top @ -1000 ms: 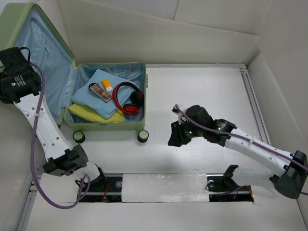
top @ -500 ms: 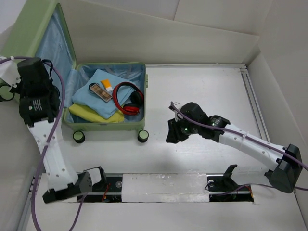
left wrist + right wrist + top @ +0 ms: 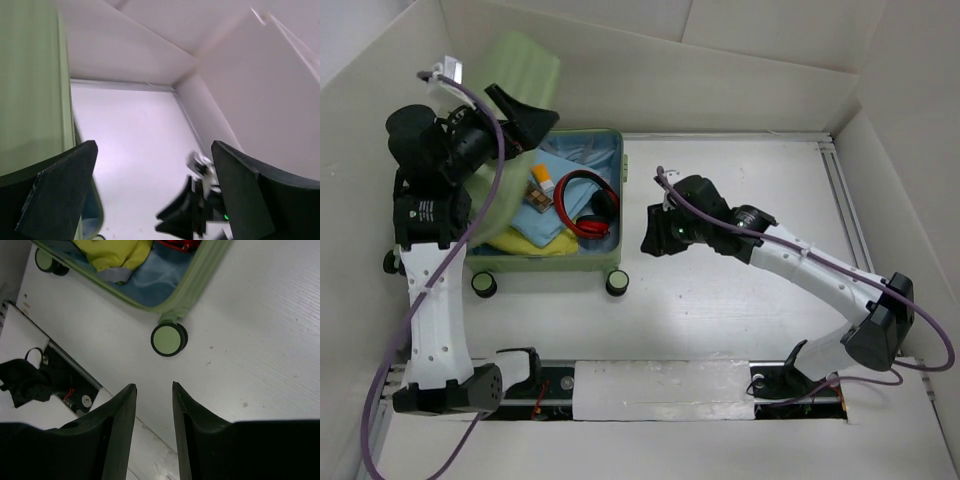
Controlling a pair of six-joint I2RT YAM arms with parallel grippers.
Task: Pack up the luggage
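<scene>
Pale green luggage (image 3: 550, 263), lid tilted over packed base

No writing, label or number can be read anywhere.

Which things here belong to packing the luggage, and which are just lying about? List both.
Job: luggage, with red headphones, blue cloth and yellow cloth inside it.
Not the job: table, metal rail along its right edge.

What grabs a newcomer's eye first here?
The pale green luggage at the table's left, its lid tilted over it, red headphones inside. The left gripper is by the lid with jaws open. The right gripper hovers empty near a front wheel.
</scene>
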